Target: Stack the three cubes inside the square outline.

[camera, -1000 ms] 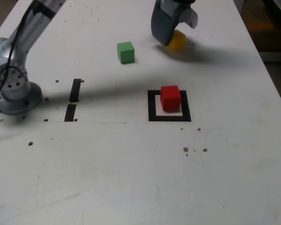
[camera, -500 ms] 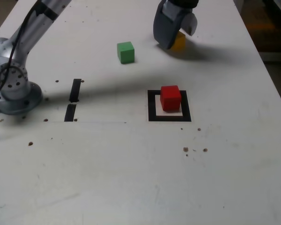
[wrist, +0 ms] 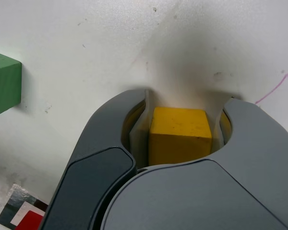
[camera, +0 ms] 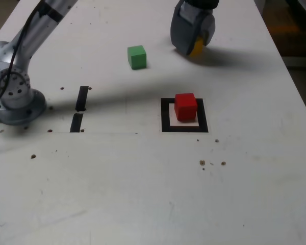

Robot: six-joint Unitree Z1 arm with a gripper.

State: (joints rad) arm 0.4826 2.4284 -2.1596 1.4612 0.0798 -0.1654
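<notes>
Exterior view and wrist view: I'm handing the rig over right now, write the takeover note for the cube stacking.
Gripper: shut on the yellow cube, down at the table near the far edge in the exterior view.
Red cube: sits inside the square outline, nothing on top of it.
Green cube: loose on the table, to the exterior view's left of the gripper, clear of it.
Done: base cube placed; yellow gripped.
Left: lift yellow, set it on red, then fetch green and put it on top.
</notes>
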